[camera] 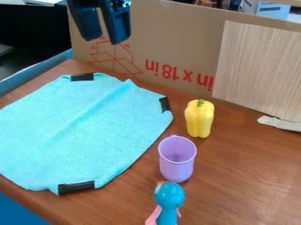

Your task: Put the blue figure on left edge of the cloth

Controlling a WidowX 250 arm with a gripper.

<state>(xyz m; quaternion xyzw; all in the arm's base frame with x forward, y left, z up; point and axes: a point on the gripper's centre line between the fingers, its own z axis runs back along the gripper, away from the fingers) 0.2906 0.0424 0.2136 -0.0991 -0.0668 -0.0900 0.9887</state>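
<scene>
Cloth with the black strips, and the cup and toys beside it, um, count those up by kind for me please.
Cloth: 1
Black strips: 3
Cup: 1
Toys, the pepper and the blue figure: 2
Total: 7

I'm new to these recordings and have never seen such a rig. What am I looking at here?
This single picture comes from a fixed camera looking down at a slant on a brown table. The black gripper at upper left is a robot arm's hand: two fingers, set apart, holding nothing. On the table lies a light blue cloth with black strips at its edges. Beside it stand a yellow pepper, a purple cup and, nearest the camera, the blue figure. Behind is cardboard.
</scene>
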